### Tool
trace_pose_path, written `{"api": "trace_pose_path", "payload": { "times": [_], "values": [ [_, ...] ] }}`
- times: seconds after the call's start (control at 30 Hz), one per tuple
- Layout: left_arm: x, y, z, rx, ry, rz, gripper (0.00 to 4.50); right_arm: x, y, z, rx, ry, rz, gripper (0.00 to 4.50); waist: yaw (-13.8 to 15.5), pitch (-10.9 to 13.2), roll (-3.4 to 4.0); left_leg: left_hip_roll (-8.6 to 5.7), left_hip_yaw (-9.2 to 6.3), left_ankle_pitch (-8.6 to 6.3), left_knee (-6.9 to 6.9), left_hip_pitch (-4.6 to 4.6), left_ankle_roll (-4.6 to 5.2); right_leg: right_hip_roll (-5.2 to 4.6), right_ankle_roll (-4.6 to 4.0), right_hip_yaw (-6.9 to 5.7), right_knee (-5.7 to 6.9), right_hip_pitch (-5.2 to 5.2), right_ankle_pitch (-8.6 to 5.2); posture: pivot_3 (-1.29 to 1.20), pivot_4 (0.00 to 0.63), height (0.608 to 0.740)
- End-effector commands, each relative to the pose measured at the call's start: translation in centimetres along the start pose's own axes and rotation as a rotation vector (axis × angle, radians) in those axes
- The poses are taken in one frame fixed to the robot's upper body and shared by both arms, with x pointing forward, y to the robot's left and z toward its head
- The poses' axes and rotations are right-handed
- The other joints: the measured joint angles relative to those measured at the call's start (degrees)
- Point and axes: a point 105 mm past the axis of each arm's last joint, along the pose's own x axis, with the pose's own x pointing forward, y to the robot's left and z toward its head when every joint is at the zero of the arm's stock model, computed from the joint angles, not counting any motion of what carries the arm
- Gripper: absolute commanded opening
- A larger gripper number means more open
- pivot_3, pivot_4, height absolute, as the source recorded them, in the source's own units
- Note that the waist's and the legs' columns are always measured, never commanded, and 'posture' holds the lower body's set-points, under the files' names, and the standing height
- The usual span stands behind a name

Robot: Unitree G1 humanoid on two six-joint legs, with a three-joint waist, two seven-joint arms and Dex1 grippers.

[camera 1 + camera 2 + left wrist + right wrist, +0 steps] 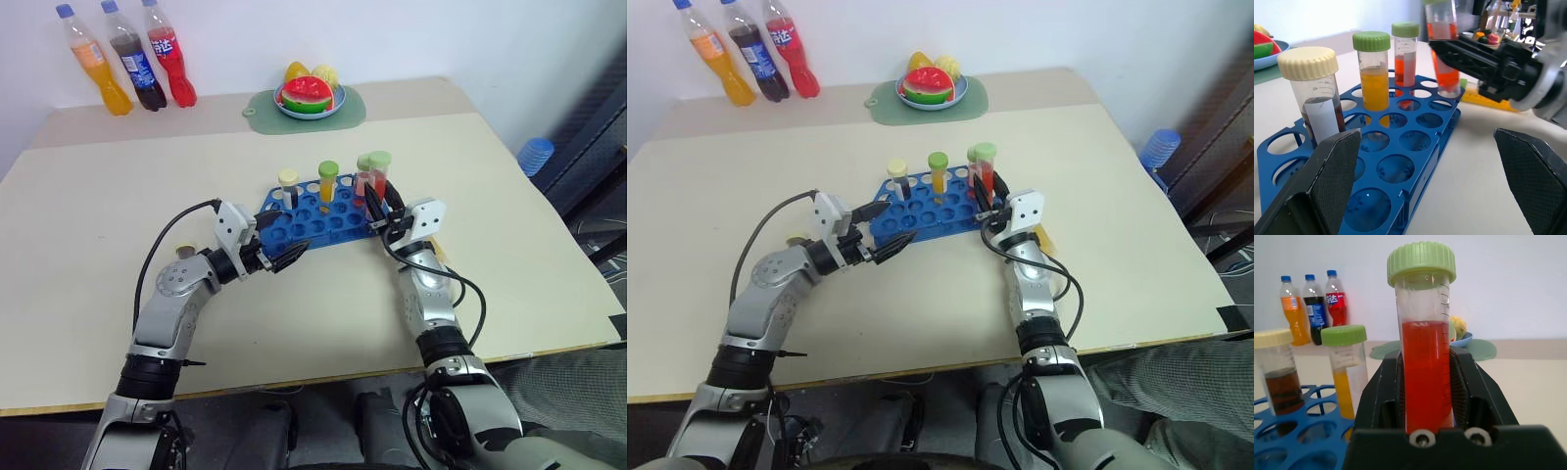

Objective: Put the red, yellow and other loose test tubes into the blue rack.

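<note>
The blue rack (pixel 315 223) lies mid-table. Three capped tubes stand in its far row: dark-brown liquid with a pale-yellow cap (pixel 1312 93), yellow-orange liquid with a green cap (pixel 1373 73), and red liquid with a green cap (pixel 1404 54). My right gripper (pixel 380 208) is shut on another red test tube (pixel 1425 357), held upright over the rack's right end. Whether its tip is inside a hole I cannot tell. At the rack's left end my left gripper (pixel 890 227) is open, one finger on each side of the rack's corner, holding nothing.
Three soda bottles (pixel 127 59) stand at the far left corner. A plate of fruit (pixel 309 96) sits on a pale-green mat (pixel 353 113) at the back. A green-capped tube of yellow liquid (pixel 1488 100) lies under the right gripper. A small capped object (pixel 184 251) lies beside my left forearm.
</note>
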Motion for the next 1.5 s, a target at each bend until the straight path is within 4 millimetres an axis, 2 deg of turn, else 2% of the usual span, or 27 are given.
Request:
{"api": "trace_pose_path", "payload": {
  "times": [0.03, 0.17, 0.23, 0.27, 0.4, 0.43, 0.6, 0.73, 0.8, 0.9, 1.03, 1.13, 1.33, 1.5],
  "values": [
    [0.0, -0.3, 1.4, 0.029, -0.038, -0.015, 4.50, 0.2, 0.7, -0.8, 0.018, 0.022, 0.006, 0.75, -0.1, 0.0, 0.00, 0.00, 0.00, 0.00, 0.00, 0.00, 0.00, 0.00, 0.00, 0.00, 0.00, 0.00, 0.00, 0.00, 0.150, 0.740],
    [-0.1, -0.3, 1.4, 0.027, -0.037, -0.009, 4.50, 0.1, 1.4, -1.2, 0.066, 0.024, 0.049, 0.75, -1.1, 0.0, 0.00, 0.02, -0.01, 0.00, -0.01, 0.01, -0.01, 0.02, 0.00, 0.00, 0.02, 0.00, 0.00, 0.00, 0.150, 0.740],
    [-0.2, -0.3, 1.4, 0.025, -0.037, -0.007, 4.50, -0.2, 1.6, -1.2, 0.062, 0.019, 0.070, 1.77, -1.3, 0.0, 0.01, 0.02, -0.02, 0.00, -0.02, 0.01, -0.01, 0.02, 0.00, 0.00, 0.02, 0.00, 0.00, 0.00, 0.150, 0.740],
    [-0.2, -0.3, 1.4, 0.023, -0.037, -0.006, 4.50, -0.4, 1.7, -1.2, 0.051, 0.015, 0.078, 2.15, -1.3, 0.0, 0.01, 0.02, -0.02, 0.00, -0.04, 0.01, 0.00, 0.02, 0.00, 0.00, 0.01, -0.01, 0.00, 0.00, 0.150, 0.740],
    [-0.1, -0.5, 1.3, 0.016, -0.040, -0.006, 4.50, -0.9, 1.2, -0.3, -0.067, 0.026, 0.118, 4.21, -1.2, 0.0, 0.00, 0.02, -0.01, 0.00, -0.09, -0.02, 0.00, 0.02, -0.01, 0.00, -0.01, -0.08, 0.00, 0.00, 0.150, 0.740],
    [-0.1, -0.5, 1.3, 0.014, -0.040, -0.006, 4.50, -1.2, 1.1, -0.1, -0.088, 0.044, 0.136, 4.43, -0.9, 0.0, 0.01, 0.02, -0.01, 0.00, -0.08, -0.04, 0.00, 0.01, -0.01, -0.01, -0.01, -0.07, 0.00, 0.00, 0.150, 0.740],
    [0.3, -0.7, 1.0, 0.004, -0.045, -0.013, 4.50, -3.3, 0.4, 2.1, -0.167, 0.133, 0.181, 4.43, -0.5, 0.0, 0.01, -0.03, -0.02, -0.01, -0.01, -0.08, 0.01, -0.02, 0.00, -0.01, -0.03, -0.07, 0.00, 0.00, 0.150, 0.740],
    [0.8, -0.8, 0.9, -0.009, -0.054, -0.022, 4.50, -6.4, -0.7, 3.9, -0.246, 0.356, 0.204, 4.43, 0.4, 0.0, 0.02, 0.00, 0.02, -0.02, 0.00, -0.08, 0.01, -0.01, -0.01, 0.00, 0.00, -0.11, 0.00, 0.00, 0.150, 0.740],
    [1.0, -1.0, 0.7, -0.007, -0.055, -0.033, 4.50, -8.0, -1.3, 4.6, -0.223, 0.512, 0.264, 4.43, 0.7, 0.0, 0.02, -0.01, 0.04, -0.02, 0.03, -0.09, 0.02, -0.02, -0.01, 0.00, 0.01, -0.09, 0.00, 0.00, 0.150, 0.740],
    [1.3, -1.2, 0.5, -0.008, -0.059, -0.045, 4.50, -9.1, -1.9, 5.2, -0.177, 0.662, 0.294, 4.43, 0.7, 0.0, 0.00, 0.00, 0.03, -0.16, 0.06, -0.07, 0.27, -0.03, -0.01, -0.02, -0.04, 0.00, 0.00, 0.00, 0.150, 0.740],
    [1.7, -1.9, 0.3, -0.012, -0.060, -0.079, 4.50, -8.7, -5.1, 5.8, -0.084, 0.899, 0.183, 4.43, 0.7, 0.0, 0.00, -0.01, 0.06, -0.24, 0.08, -0.06, 0.41, -0.06, -0.02, -0.04, -0.10, 0.05, 0.01, 0.00, 0.150, 0.740],
    [1.8, -2.2, 0.1, -0.003, -0.052, -0.097, 4.50, -7.2, -6.4, 6.5, 0.066, 0.993, 0.121, 4.43, 0.7, 0.0, -0.02, 0.02, 0.08, -0.25, 0.08, -0.08, 0.43, -0.07, -0.04, -0.06, -0.16, 0.05, 0.02, 0.00, 0.150, 0.740],
    [1.5, -2.7, -0.1, -0.006, -0.043, -0.110, 4.50, -5.7, -7.6, 6.2, 0.138, 1.122, 0.127, 4.43, 0.9, 0.0, -0.03, -0.02, 0.11, -0.28, 0.06, -0.16, 0.48, -0.15, -0.03, -0.10, -0.29, 0.04, 0.02, 0.00, 0.150, 0.740],
    [1.1, -2.9, -0.3, -0.014, -0.036, -0.104, 4.50, -5.1, -8.2, 4.5, 0.160, 1.218, 0.140, 4.43, 0.6, 0.0, -0.04, -0.05, 0.13, -0.29, 0.07, -0.17, 0.50, -0.17, -0.03, -0.10, -0.30, 0.03, 0.03, 0.00, 0.150, 0.740]
  ]
}}
